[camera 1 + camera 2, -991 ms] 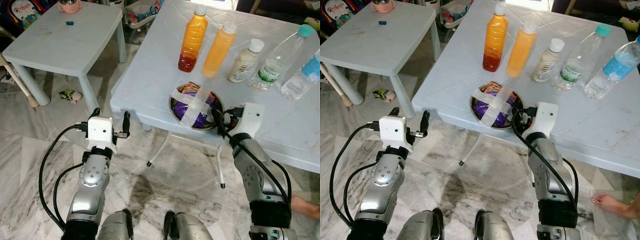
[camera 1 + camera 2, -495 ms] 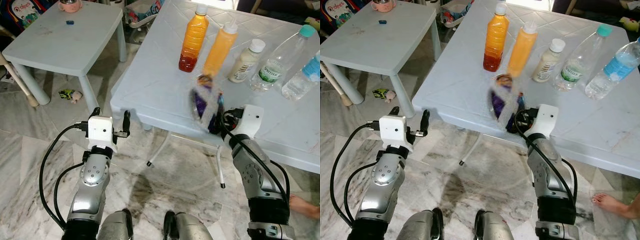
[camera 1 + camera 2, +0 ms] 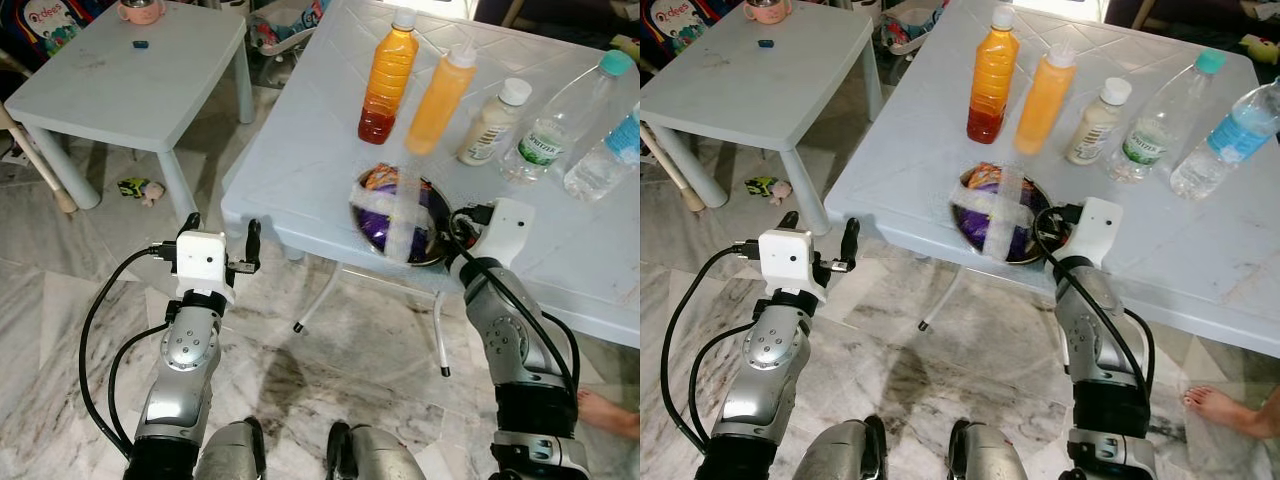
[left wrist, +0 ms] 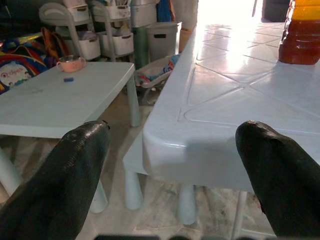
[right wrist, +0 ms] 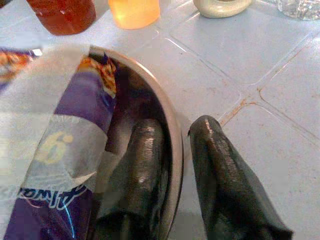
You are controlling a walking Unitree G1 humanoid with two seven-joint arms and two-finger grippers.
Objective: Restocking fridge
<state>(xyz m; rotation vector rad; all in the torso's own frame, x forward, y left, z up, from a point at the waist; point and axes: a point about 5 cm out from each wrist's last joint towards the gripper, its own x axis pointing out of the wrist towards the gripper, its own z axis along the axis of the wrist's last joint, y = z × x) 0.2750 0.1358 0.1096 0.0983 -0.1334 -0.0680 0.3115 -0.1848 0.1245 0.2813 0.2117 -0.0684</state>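
Observation:
A metal bowl (image 3: 433, 251) of purple snack packets, held in by a cross of white tape, sits near the front edge of the big white table (image 3: 300, 150), a little tilted. My right gripper (image 5: 177, 150) is shut on the bowl's rim (image 5: 176, 165), one finger (image 5: 145, 165) inside and the other outside; it also shows in the head view (image 3: 449, 233). My left gripper (image 3: 223, 230) hangs open off the table's front left corner, with nothing between its fingers (image 4: 60, 185). Behind the bowl stand an amber juice bottle (image 3: 385, 75) and an orange squeeze bottle (image 3: 438, 90).
A cream bottle (image 3: 492, 122) and two water bottles (image 3: 560, 118) stand at the back right. A small white table (image 3: 120, 80) with a pink cup (image 3: 140, 10) is to the left. A toy (image 3: 135, 188) lies on the marble floor. A person's foot (image 3: 1230, 405) is at the right.
The bowl lay flat, tipped up on its edge in my right gripper half a second ago, and now lies nearly flat again, slightly further right. The left arm has not moved.

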